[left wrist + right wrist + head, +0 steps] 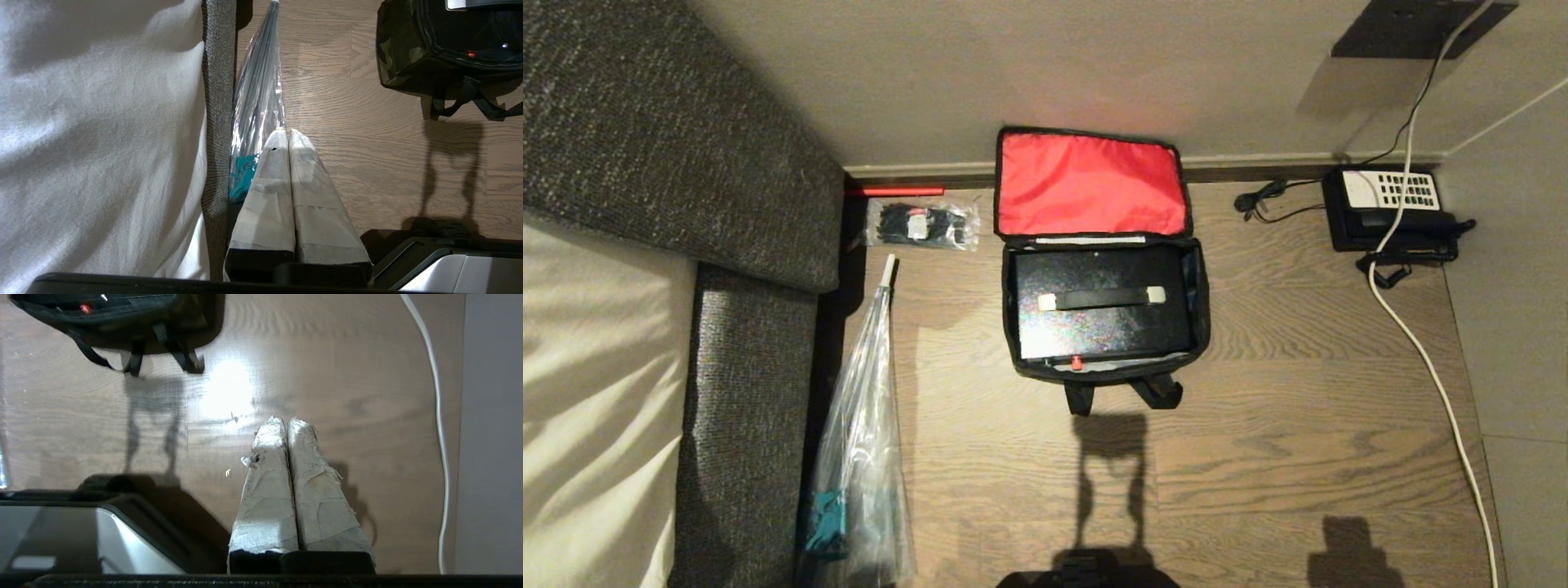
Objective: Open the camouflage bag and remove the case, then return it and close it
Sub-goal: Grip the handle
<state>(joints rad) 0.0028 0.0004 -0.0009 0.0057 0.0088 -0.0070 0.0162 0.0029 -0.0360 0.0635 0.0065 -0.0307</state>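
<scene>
The camouflage bag (1199, 327) stands open on the wooden floor against the wall, its red-lined lid (1088, 184) flipped back. Inside it lies the black case (1101, 327), handle (1101, 298) up and a small red button at its near edge. Neither arm shows in the head view. My left gripper (288, 132) hangs shut and empty above the floor beside the bed, with the bag (402, 57) off to one side. Well short of the bag's straps (135, 361), my right gripper (286, 421) is shut on nothing over bare floor.
A grey-edged bed (743, 408) runs along the left, with a plastic-wrapped umbrella (862, 441) beside it. A bag of black parts (920, 224) lies near the wall. A black desk telephone (1390, 211) and a white cable (1429, 359) lie at the right.
</scene>
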